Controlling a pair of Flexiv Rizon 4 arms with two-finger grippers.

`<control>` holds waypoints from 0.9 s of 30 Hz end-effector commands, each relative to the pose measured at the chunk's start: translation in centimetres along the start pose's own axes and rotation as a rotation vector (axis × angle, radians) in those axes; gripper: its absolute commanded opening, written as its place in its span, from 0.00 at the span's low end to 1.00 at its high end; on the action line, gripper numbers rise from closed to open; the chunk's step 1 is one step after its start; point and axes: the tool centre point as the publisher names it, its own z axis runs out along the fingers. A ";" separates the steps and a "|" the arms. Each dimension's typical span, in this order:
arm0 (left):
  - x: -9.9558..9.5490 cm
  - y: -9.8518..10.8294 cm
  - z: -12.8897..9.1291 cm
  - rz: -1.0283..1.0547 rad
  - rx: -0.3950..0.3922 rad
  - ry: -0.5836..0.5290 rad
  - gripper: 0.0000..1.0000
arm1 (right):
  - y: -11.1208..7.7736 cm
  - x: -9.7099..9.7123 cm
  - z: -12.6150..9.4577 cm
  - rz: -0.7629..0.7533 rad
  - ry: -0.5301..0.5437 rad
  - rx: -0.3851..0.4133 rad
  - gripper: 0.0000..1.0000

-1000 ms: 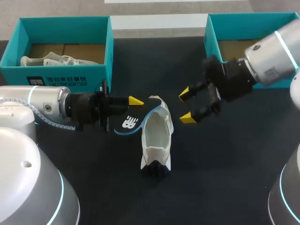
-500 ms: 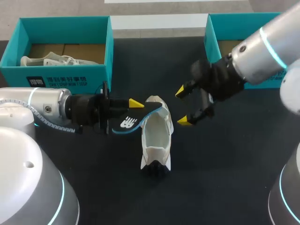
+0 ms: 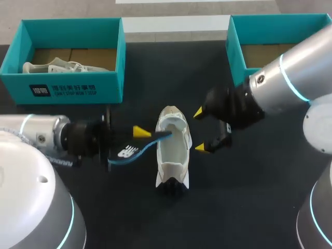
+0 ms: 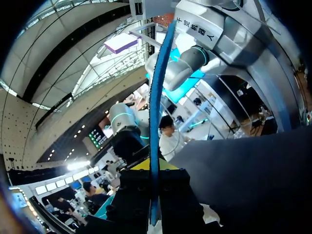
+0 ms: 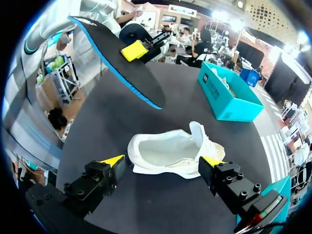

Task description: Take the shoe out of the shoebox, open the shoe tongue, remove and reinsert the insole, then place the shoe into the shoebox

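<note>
Beside right gripper [image 3: 199, 129], white shoe [image 3: 171, 155]; insole [image 3: 127, 152] in left gripper [image 3: 139, 137].

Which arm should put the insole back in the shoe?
Probably left: the left gripper is shut on the insole, its tip near the shoe. The right gripper is open, empty, beside the shoe.

shoe [image 3: 173, 155] at centre, insole [image 3: 127, 152] just left of it, left shoebox [image 3: 72, 83] and right shoebox [image 3: 235, 49] behind

The left arm [image 3: 46, 137] lies level across the desk from the left, its claw [image 3: 136, 134] clamped on the insole [image 3: 127, 152]. The right arm [image 3: 280, 93] slants in from the right, its claw [image 3: 201, 129] spread wide, gripping nothing.
</note>
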 end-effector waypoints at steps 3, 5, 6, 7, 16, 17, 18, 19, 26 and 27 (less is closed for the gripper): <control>2.9 1.1 0.5 0.001 -0.006 -0.023 0.00 | -0.4 0.8 1.9 -0.015 -0.036 0.014 1.00; 3.4 1.5 0.5 -0.005 -0.004 -0.029 0.00 | -0.6 1.0 2.5 -0.012 -0.036 0.014 1.00; 3.6 1.6 0.6 0.000 0.012 -0.032 0.00 | -0.7 1.1 2.8 -0.014 -0.040 0.023 1.00; 3.8 1.8 0.6 -0.003 0.019 -0.027 0.00 | -0.9 1.3 3.2 -0.008 -0.038 0.016 1.00; 3.8 2.6 0.9 0.018 0.027 -0.027 0.00 | -2.1 1.4 4.5 -0.003 -0.079 0.031 1.00; 3.7 2.7 0.9 0.018 0.028 -0.025 0.00 | -2.2 1.3 4.6 -0.008 -0.086 0.039 1.00; 3.7 2.9 0.9 0.019 0.028 -0.024 0.00 | -2.2 1.1 4.8 -0.008 -0.084 0.038 1.00; 3.7 3.0 1.0 0.016 0.028 -0.024 0.00 | -2.3 1.0 4.9 -0.016 -0.090 0.050 1.00; 3.7 3.6 1.1 0.004 0.036 -0.021 0.00 | -3.0 0.3 5.6 -0.010 -0.102 0.050 1.00; 3.8 3.7 1.1 0.005 0.038 -0.018 0.00 | -3.0 0.2 5.6 -0.013 -0.116 0.061 1.00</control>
